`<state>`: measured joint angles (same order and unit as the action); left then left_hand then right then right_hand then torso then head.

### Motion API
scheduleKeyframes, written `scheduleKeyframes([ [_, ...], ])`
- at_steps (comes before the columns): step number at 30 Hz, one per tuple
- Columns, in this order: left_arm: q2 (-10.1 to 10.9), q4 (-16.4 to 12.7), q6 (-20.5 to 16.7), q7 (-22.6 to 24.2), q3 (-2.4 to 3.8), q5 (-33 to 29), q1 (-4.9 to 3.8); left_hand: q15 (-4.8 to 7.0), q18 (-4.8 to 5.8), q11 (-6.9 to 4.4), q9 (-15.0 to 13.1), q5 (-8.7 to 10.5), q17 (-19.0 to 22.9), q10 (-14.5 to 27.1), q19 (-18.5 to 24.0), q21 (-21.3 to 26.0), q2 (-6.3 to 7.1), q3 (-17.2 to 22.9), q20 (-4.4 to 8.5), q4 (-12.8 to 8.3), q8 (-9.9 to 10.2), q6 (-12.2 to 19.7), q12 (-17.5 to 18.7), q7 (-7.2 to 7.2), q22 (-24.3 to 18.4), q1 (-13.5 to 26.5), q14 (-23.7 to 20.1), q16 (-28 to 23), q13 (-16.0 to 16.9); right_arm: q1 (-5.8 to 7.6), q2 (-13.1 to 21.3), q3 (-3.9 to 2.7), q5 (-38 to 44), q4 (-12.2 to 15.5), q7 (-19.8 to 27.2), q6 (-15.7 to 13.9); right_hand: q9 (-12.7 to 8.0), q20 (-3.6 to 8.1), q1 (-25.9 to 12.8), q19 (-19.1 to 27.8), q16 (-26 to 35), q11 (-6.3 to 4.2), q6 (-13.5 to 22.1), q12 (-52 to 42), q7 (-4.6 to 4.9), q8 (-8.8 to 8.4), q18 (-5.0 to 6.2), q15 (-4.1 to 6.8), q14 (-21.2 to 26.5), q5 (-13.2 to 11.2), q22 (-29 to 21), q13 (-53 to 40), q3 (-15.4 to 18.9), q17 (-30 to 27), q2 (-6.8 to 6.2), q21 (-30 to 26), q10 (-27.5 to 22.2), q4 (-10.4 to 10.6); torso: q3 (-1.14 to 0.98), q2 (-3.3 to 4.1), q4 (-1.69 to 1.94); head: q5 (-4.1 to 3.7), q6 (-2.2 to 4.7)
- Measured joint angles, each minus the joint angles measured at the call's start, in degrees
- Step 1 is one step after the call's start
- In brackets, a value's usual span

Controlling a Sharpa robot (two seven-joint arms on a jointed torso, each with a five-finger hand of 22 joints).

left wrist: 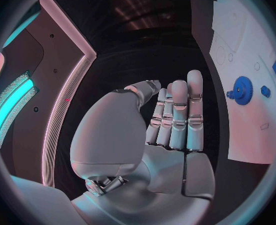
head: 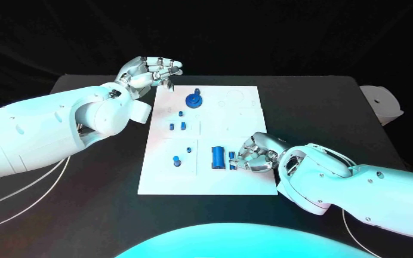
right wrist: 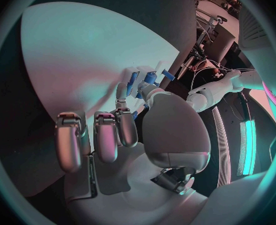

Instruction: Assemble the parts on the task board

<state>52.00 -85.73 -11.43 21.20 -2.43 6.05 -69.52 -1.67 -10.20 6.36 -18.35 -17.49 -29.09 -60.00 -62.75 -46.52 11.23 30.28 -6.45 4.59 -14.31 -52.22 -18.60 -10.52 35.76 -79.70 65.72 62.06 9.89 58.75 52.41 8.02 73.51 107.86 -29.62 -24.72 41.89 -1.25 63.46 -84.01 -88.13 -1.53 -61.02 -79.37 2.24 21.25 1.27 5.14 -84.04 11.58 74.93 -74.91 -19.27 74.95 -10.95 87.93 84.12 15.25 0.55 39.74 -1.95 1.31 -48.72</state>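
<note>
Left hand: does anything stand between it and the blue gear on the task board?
Nothing visible does. The left hand hovers by the task board's far left corner, fingers holding nothing, and only bare board lies between it and the blue gear.

head overhead, wrists close (shared task board (head: 206, 144))

Task board (head: 245, 180): white rectangular plate lying flat at the middle of the black table, faint outlines marking its far right part.
Gear (head: 194, 99): large blue toothed wheel standing on the board's far section, a small blue piece just beside it.
Small parts (head: 175, 126): blue pieces set apart down the board's left column.
Cylinder (head: 218, 156): long blue part lying on the board's near section, a shorter blue piece just beside it.
</note>
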Motion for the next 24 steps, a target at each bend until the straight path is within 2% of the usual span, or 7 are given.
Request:
scheduleKeyframes([
  [8, 0.01, 0.01, 0.03, -0.01, 0.00, 0.00, 0.00, 0.00, 0.00, 0.00, 0.00, 0.00, 0.00, 0.00, 0.00, 0.00, 0.00, 0.00, 0.00, 0.00, 0.00, 0.00, 0.00, 0.00, 0.00, 0.00, 0.00, 0.00, 0.00, -0.01, 0.01, 0.00, 0.61, -0.41, 1.00, 1.21, -0.09, 0.00, 3.59, 0.00, 0.00, 0.00, 0.00, 0.22, 0.00, 0.00, 0.00, 0.00, 0.00, -2.07, -0.01, 0.00, 0.70, -0.01, -0.30, 0.00, 0.00, -0.73, 0.00, 0.00, -0.04, -0.10, 0.08],
  [9, 0.00, 0.01, 0.03, -0.01, 0.00, 0.00, 0.00, 0.00, 0.00, 0.00, 0.00, 0.00, 0.00, 0.00, 0.00, 0.00, 0.00, 0.00, 0.00, 0.00, 0.00, 0.00, 0.00, 0.00, 0.00, 0.00, 0.00, 0.00, 0.00, -0.02, -0.03, 0.00, 0.75, -0.52, 1.06, 1.37, -0.15, 0.00, 4.55, 0.00, 0.00, 0.00, 0.00, 0.22, 0.00, 0.00, 0.00, 0.00, 0.00, -2.90, -0.01, 0.00, 0.56, -0.01, -0.16, 0.00, 0.00, -0.87, -0.02, 0.00, -0.03, -0.12, 0.08],
  [10, 0.00, 0.01, 0.04, -0.01, 0.00, 0.00, 0.00, 0.00, 0.00, 0.00, 0.00, 0.00, 0.00, 0.00, 0.00, 0.00, 0.00, 0.00, 0.00, 0.00, 0.00, 0.00, 0.00, 0.00, 0.00, 0.00, 0.00, 0.00, 0.00, -0.03, -0.07, 0.00, 0.94, -0.67, 1.11, 1.57, -0.27, 0.00, 5.37, 0.00, 0.00, 0.00, 0.00, 0.22, 0.00, 0.00, 0.00, 0.00, 0.00, -4.76, -0.01, 0.00, 0.38, -0.01, 0.13, 0.00, 0.00, -1.05, -0.03, 0.00, -0.03, -0.14, 0.08],
  [12, -0.01, 0.02, 0.05, -0.01, 0.00, 0.00, 0.00, 0.00, 0.00, 0.00, -0.01, 0.00, 0.00, 0.00, 0.00, 0.00, 0.00, 0.00, 0.00, 0.00, 0.00, 0.00, 0.00, 0.00, 0.00, 0.00, 0.00, 0.00, 0.00, -0.04, -0.13, 0.00, 1.25, -0.86, 1.18, 1.83, -0.31, 0.00, 5.49, 0.00, 0.00, 0.00, 0.00, 0.22, 0.00, 0.00, 0.00, 0.00, 0.00, -5.77, -0.01, 0.00, 0.30, -0.01, 0.25, 0.00, 0.00, -1.13, -0.03, 0.00, 0.00, -0.16, 0.09],
  [15, -0.01, 0.04, 0.07, -0.01, 0.00, 0.00, 0.00, 0.00, 0.00, -0.13, 0.04, 0.00, 0.05, 0.13, 0.00, 0.00, 0.00, 0.00, 0.00, 0.00, 0.00, 0.00, 0.00, 0.00, 0.00, 0.00, 0.00, 0.00, 0.02, -0.08, -0.26, -0.01, 1.81, -1.05, 1.23, 2.17, -0.36, 0.00, 5.98, 0.00, 0.00, 0.00, 0.00, 0.22, 0.00, 0.00, 0.00, 0.00, 0.00, -5.82, -0.01, 0.00, 0.29, -0.01, 0.71, 0.00, 0.00, -1.14, -0.03, 0.01, 0.01, -0.20, 0.13],
  [24, -0.04, 0.10, 0.10, -0.01, 0.00, 0.00, 0.00, 0.00, 0.00, -0.21, 0.05, 0.00, 0.06, 0.21, 0.00, 0.21, 0.00, 0.00, 0.00, 0.00, 0.00, 0.00, 0.00, 0.00, 0.01, 0.00, 0.00, 0.00, 0.06, -0.16, -0.30, -0.03, 3.34, -0.89, 1.55, 1.98, -0.51, 0.00, 6.53, 0.00, 0.00, 0.00, 0.00, 0.22, 0.00, 0.00, 0.00, -0.01, 0.00, -5.47, -0.02, 0.01, 0.16, -0.02, 0.69, 0.00, 0.00, -1.27, 0.03, 0.00, 0.00, -0.35, 0.24],
])
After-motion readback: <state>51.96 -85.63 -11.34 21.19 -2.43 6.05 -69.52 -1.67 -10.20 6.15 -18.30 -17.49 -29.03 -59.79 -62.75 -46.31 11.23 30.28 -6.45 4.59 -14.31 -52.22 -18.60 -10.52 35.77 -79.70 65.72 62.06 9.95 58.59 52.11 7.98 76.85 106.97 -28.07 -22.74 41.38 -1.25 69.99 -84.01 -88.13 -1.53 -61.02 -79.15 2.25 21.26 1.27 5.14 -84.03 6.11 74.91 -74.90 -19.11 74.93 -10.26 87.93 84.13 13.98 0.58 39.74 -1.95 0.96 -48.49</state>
